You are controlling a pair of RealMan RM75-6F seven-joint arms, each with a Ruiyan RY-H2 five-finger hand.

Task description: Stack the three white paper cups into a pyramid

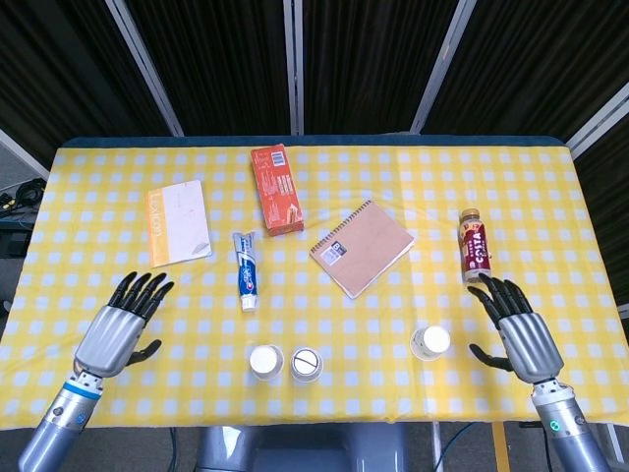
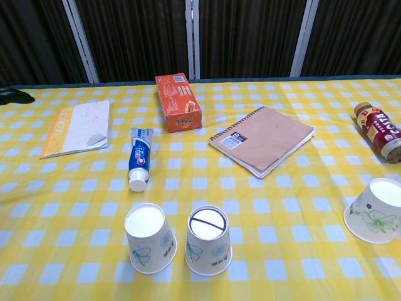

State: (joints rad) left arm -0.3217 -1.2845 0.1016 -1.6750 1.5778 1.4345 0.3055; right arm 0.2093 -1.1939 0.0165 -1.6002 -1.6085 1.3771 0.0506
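Observation:
Two white paper cups stand upside down side by side near the table's front edge: one cup [image 1: 264,362] [image 2: 149,239] on the left, the other cup [image 1: 307,365] [image 2: 209,241] just right of it. The third cup [image 1: 429,343] [image 2: 376,211] stands upside down, apart at the front right. My left hand [image 1: 123,329] hovers far left of the pair, fingers spread, holding nothing; only a dark fingertip [image 2: 14,95] shows in the chest view. My right hand [image 1: 516,329] is just right of the third cup, fingers apart and empty, not touching it.
An orange box [image 1: 276,188], a toothpaste tube [image 1: 246,269], a yellow booklet [image 1: 178,222], a brown spiral notebook [image 1: 362,247] and a lying drink bottle [image 1: 476,246] are spread over the middle and back of the yellow checked tablecloth [image 1: 98,285].

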